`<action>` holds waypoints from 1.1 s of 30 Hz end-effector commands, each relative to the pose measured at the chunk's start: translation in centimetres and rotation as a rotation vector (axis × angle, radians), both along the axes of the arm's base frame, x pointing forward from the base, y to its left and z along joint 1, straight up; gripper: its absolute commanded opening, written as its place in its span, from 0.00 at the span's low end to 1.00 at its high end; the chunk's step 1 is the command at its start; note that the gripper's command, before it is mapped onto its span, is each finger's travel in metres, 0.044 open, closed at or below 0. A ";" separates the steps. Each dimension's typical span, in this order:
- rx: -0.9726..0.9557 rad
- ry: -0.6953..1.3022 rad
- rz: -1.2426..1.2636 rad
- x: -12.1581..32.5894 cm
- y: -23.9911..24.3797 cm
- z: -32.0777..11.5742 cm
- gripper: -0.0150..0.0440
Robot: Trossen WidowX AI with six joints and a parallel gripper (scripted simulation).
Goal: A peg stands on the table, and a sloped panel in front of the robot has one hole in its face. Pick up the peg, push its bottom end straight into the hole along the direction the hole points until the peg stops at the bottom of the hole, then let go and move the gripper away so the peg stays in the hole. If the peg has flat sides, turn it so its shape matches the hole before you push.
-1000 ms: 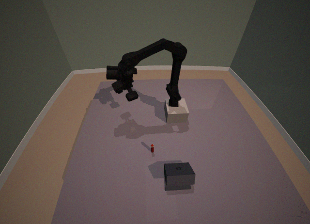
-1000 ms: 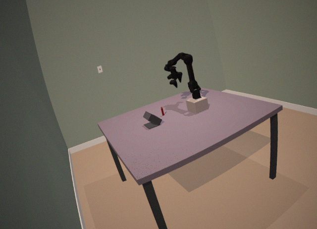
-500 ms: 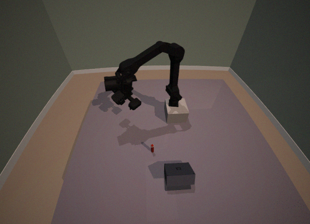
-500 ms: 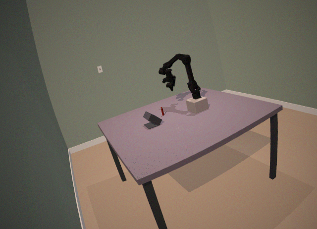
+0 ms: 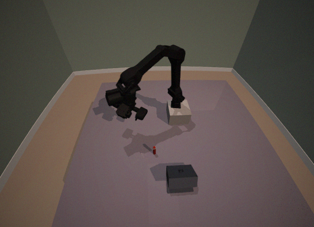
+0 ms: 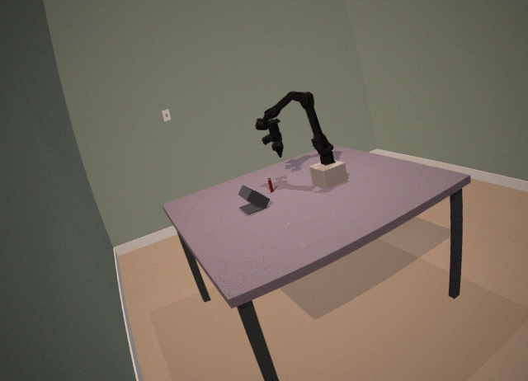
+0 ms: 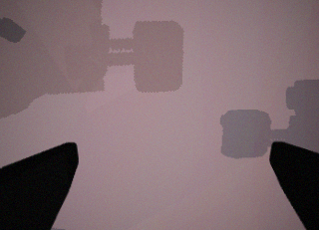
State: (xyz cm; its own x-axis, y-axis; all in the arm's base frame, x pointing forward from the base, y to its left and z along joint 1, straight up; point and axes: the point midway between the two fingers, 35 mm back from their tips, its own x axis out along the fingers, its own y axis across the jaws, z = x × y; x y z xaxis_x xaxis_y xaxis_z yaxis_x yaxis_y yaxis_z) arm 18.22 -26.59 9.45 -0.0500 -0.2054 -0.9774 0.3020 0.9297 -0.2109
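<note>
A small red peg (image 5: 154, 150) (image 6: 270, 185) stands upright on the table, between the robot's base and the sloped panel. The dark grey sloped panel (image 5: 174, 175) (image 6: 256, 197) has one small hole (image 5: 180, 170) with a squarish outline in its face; the hole is not visible in the exterior view. My gripper (image 5: 131, 118) (image 6: 280, 155) (image 7: 174, 151) is open and empty, its fingers wide apart. It hangs well above the table, pointing down, left of the peg and farther back in the top view. The peg does not show in the wrist view.
The arm's pale base block (image 5: 179, 119) (image 6: 327, 175) stands on the purple table (image 5: 228, 168) (image 6: 362, 210), behind and right of the peg in the top view. Shadows of the arm and gripper fall across the table in the wrist view.
</note>
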 end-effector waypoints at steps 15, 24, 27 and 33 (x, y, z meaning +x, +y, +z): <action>0.079 -0.004 0.348 7.1 5.1 -2.0 1.00; 0.115 -0.001 0.493 9.6 8.3 -2.9 1.00; 0.128 0.001 0.543 10.4 9.4 -3.3 1.00; 0.153 0.006 0.649 11.7 11.5 -4.0 1.00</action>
